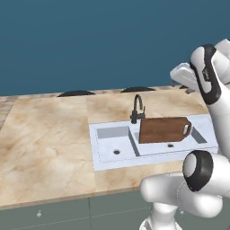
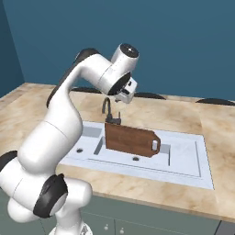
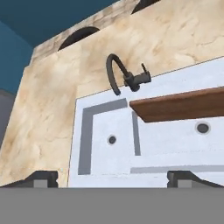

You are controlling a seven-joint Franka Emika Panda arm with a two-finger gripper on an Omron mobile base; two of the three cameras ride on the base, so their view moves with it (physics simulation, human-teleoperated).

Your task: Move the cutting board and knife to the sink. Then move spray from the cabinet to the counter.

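The dark brown cutting board (image 1: pixel 161 129) (image 2: pixel 131 140) (image 3: pixel 183 105) stands on its long edge in the white sink (image 1: pixel 112 150) (image 2: pixel 183 158) (image 3: pixel 100 166), leaning across the larger basin with its loop handle to the right. My gripper (image 2: pixel 125 97) (image 3: pixel 113 178) hangs open above the sink, up over the faucet and clear of the board, with nothing between its fingertips (image 3: pixel 41 178). The beige marble counter (image 1: pixel 45 139) (image 2: pixel 193 114) (image 3: pixel 52 109) surrounds the sink. The knife, the spray and the cabinet are out of view.
A dark curved faucet (image 1: pixel 137 110) (image 2: pixel 109 112) (image 3: pixel 120 74) rises behind the sink, just left of the board. Dark round stool seats show behind the counter's back edge under a blue wall. Grey-green base cabinet fronts (image 1: pixel 39 214) run below the front edge.
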